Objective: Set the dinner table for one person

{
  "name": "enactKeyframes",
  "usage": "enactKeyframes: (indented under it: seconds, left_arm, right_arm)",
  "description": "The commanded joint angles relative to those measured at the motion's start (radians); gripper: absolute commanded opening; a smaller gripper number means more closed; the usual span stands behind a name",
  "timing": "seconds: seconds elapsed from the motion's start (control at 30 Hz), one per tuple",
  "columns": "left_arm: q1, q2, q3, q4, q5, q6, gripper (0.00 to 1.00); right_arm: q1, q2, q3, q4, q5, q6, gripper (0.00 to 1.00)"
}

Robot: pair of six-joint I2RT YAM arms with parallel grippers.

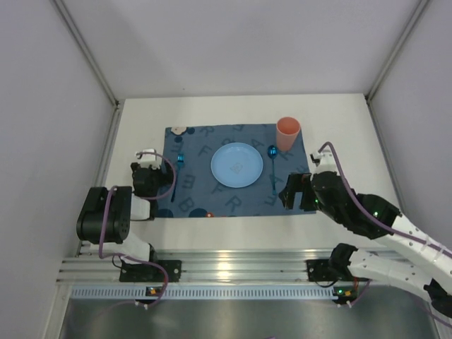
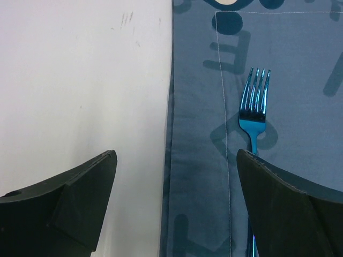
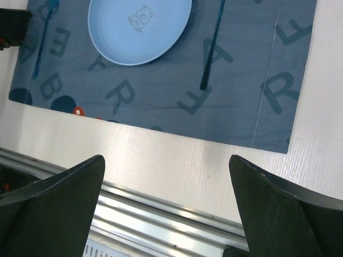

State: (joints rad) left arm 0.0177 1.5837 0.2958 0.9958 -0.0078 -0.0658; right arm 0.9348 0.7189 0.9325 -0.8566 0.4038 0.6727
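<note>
Now my left claw [image 2: 176, 156] and right claw [image 3: 166, 158] both gape wide, empty. On the table [image 1: 339, 127], the mat [image 1: 205, 192] bears fork [image 2: 256, 115], plate [image 1: 236, 164], spoon [image 1: 272, 169] and cup [image 1: 288, 133]. Best, I judge, to lift straight up, snagging no cloth.

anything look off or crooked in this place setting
Nothing stands out: the plate sits centred on the placemat, fork left of it, spoon right, cup upright at the far right corner. Only faint scuff marks show on the table.
</note>
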Motion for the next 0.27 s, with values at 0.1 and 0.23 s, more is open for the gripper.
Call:
enactKeyframes:
  seconds: [0.1,0.23]
  left_arm:
    - [-0.002,-0.014,0.023,0.092,0.017,0.014,0.99]
    - [-0.002,-0.014,0.023,0.092,0.016,0.014,0.99]
  right_arm:
    - [-0.001,0.027,0.005,0.126,0.061,-0.032,1.0]
    - [0.001,0.045,-0.009,0.171,0.105,-0.024,1.0]
